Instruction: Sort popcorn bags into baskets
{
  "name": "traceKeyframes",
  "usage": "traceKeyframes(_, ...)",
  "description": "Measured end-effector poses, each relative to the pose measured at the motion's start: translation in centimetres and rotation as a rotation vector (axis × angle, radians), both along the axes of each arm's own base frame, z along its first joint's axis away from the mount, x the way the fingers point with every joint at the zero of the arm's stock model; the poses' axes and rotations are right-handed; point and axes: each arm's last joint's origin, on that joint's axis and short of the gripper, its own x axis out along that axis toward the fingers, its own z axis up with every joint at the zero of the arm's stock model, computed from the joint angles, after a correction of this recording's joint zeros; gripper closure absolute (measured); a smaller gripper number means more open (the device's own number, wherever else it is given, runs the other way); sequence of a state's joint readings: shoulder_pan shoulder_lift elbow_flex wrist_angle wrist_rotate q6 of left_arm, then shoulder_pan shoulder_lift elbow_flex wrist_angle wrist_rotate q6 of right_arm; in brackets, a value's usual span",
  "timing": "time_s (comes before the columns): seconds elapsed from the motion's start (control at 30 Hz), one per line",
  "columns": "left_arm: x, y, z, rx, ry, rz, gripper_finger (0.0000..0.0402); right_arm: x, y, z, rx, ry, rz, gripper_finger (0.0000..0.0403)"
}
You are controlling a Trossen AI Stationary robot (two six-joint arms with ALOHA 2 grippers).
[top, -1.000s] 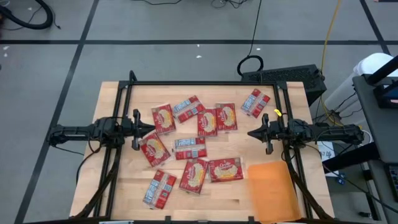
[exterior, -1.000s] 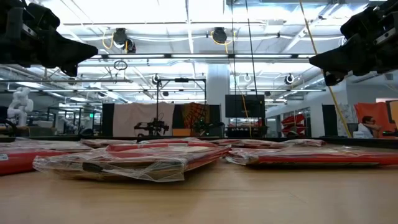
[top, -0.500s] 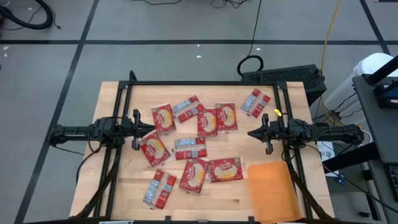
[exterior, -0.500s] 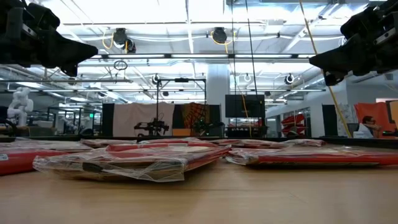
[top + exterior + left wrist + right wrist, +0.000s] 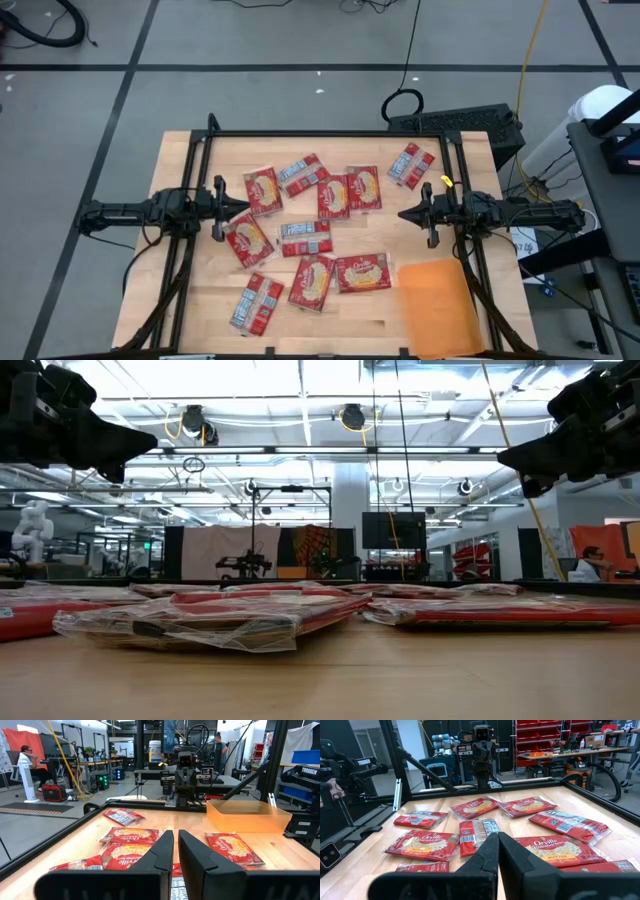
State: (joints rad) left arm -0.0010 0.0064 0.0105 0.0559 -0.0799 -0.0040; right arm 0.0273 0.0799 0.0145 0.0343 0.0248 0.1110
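Note:
Several red popcorn bags (image 5: 305, 238) lie flat and scattered over the middle of the wooden table, some overlapping; one (image 5: 410, 163) lies apart at the far right. They also show in the wrist views (image 5: 131, 835) (image 5: 421, 844). An orange basket (image 5: 440, 305) (image 5: 248, 816) rests on the table's near right corner. My left gripper (image 5: 240, 207) (image 5: 176, 850) hovers level above the left side, its fingers together but for a thin slit, holding nothing. My right gripper (image 5: 403, 214) (image 5: 498, 845) hovers level above the right side, shut on nothing. They point at each other across the bags.
A black frame rail (image 5: 320, 134) runs around the table's far edge and sides. A black box (image 5: 470, 122) with cables stands beyond the far right corner. In the low view the nearest bags (image 5: 200, 622) lie close ahead. A person (image 5: 590, 565) sits far off in the room.

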Motion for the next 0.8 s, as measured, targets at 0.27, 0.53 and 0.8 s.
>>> traceKeyframes(0.27,0.00,0.00,0.01,0.000,0.000,0.000,0.0369,0.00,0.00,0.01,0.000,-0.001,0.000,0.0403)
traceKeyframes(0.53,0.00,0.00,0.01,0.000,0.000,0.000,0.0369,0.00,0.00,0.04,0.089,-0.004,-0.005,0.0403)
traceKeyframes(0.8,0.00,0.00,0.00,0.000,0.000,0.001,0.0369,0.01,0.14,0.63,0.279,-0.059,0.027,0.0403)
